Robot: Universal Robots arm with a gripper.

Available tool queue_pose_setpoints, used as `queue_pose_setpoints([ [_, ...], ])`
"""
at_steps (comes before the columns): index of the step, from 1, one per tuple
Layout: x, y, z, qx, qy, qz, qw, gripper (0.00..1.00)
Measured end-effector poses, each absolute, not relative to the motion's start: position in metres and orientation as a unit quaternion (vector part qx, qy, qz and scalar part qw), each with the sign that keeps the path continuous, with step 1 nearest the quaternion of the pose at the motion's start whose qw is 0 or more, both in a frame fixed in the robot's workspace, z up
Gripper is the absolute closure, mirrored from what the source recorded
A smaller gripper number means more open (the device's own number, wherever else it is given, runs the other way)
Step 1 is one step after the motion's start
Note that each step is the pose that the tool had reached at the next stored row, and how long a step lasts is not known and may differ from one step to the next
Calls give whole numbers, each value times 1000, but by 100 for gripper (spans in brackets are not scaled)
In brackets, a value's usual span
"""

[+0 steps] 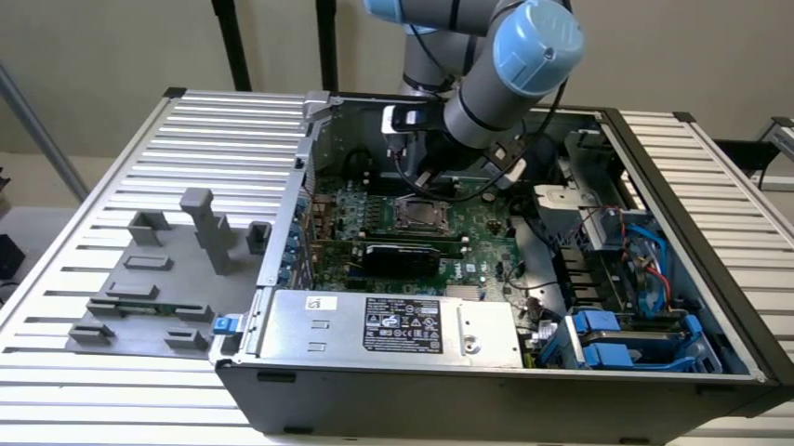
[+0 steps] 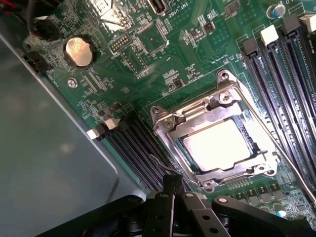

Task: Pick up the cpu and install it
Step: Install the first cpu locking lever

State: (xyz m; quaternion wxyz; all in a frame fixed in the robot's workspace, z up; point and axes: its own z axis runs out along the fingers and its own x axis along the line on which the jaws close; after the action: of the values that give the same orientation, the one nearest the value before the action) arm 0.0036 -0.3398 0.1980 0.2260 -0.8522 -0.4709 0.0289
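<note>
Claw (image 2: 174,185) closed and empty, partly cropped, cpu (image 2: 216,145) in socket frame (image 2: 217,106), glare-washed.

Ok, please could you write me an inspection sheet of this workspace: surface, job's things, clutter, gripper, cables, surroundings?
Surface: slatted metal table carrying an open computer case.
Job's things: cpu, silvery top, lying inside the socket frame on the green motherboard.
Clutter: grey fixture with upright posts on the table, at the exterior view's left of the case.
Gripper: gripper shut, holding nothing, close to the socket's edge.
Cables: black cables hanging by the arm; blue and red wires in the case, at the exterior view's right.
Surroundings: plain wall and dark stand poles behind.
</note>
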Motion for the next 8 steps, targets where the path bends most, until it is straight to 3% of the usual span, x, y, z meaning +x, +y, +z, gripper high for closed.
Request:
queue_pose_setpoints([
  [4, 4, -340, 197, -853, -475, 13, 217, 89],
  [8, 3, -340, 197, -853, -477, 8, 213, 89],
])
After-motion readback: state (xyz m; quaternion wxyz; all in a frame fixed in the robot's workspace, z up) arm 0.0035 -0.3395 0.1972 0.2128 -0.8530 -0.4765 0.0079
